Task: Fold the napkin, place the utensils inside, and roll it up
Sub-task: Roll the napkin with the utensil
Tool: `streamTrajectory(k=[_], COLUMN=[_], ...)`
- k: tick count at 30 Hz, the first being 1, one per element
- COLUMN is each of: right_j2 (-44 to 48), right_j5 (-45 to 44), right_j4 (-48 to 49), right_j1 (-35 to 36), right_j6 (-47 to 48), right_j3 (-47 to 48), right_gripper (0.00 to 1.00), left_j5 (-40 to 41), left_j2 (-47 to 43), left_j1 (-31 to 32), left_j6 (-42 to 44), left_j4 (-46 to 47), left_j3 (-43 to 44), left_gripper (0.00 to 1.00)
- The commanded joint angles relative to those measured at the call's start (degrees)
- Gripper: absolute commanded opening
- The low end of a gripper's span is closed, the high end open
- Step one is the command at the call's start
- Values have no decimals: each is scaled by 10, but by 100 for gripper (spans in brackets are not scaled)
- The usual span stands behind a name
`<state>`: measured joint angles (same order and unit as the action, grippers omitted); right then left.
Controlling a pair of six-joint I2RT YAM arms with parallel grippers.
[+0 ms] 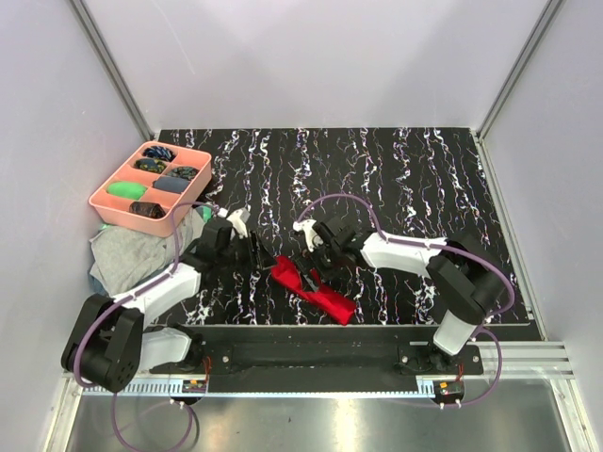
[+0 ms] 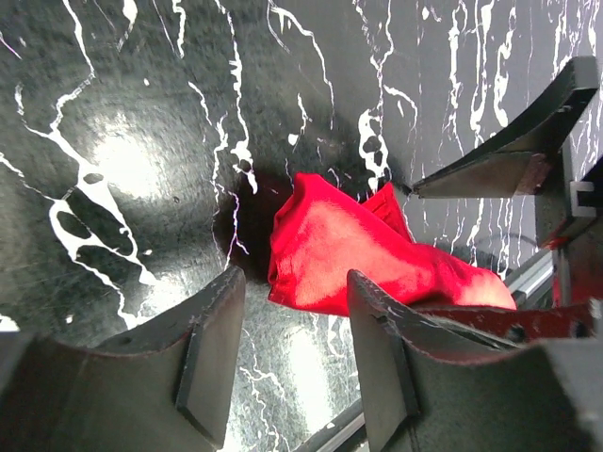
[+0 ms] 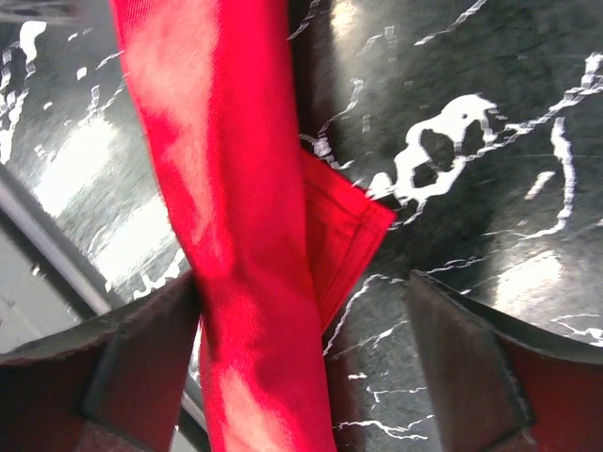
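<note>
The red napkin lies as a rolled bundle, slanted across the black marble table close to its front edge. No utensils show in any view. My left gripper sits just left of the roll's upper end. In the left wrist view its jaws stand open with only table between them, and the napkin's end lies just beyond the fingertips. My right gripper hovers over the roll. In the right wrist view its jaws are wide open, and the napkin runs between them, against the left finger.
A pink compartment tray with small items stands at the back left. A pile of grey and green cloths lies in front of it. The metal rail at the table's front edge runs right in front of the roll.
</note>
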<state>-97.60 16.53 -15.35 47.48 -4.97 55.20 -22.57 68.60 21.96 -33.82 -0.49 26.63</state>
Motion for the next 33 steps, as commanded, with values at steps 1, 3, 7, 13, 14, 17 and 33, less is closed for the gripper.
streamTrajectory(k=[1, 3, 7, 13, 14, 17, 33], right_j2=[-34, -43, -58, -68, -71, -86, -167], right_j5=[-42, -41, -38, -96, -98, -119, -136], right_j4=[-17, -21, -20, -21, -23, -27, -38], right_j1=[2, 3, 3, -6, -12, -38, -157], right_j6=[-10, -19, -34, -63, -73, -93, -72], right_j3=[21, 26, 27, 32, 37, 52, 180], right_gripper=[90, 83, 67, 58, 55, 53, 60], left_j5=[24, 25, 24, 22, 22, 17, -2], left_j2=[-29, -40, -65, -100, -105, -111, -138], left_j1=[-2, -5, -13, -38, -44, -56, -98], left_j6=[21, 22, 31, 58, 64, 73, 88], left_j4=[-36, -50, -102, -170, -176, -196, -234], left_j3=[35, 47, 78, 140, 148, 165, 176], left_gripper=[51, 51, 53, 56, 56, 56, 60])
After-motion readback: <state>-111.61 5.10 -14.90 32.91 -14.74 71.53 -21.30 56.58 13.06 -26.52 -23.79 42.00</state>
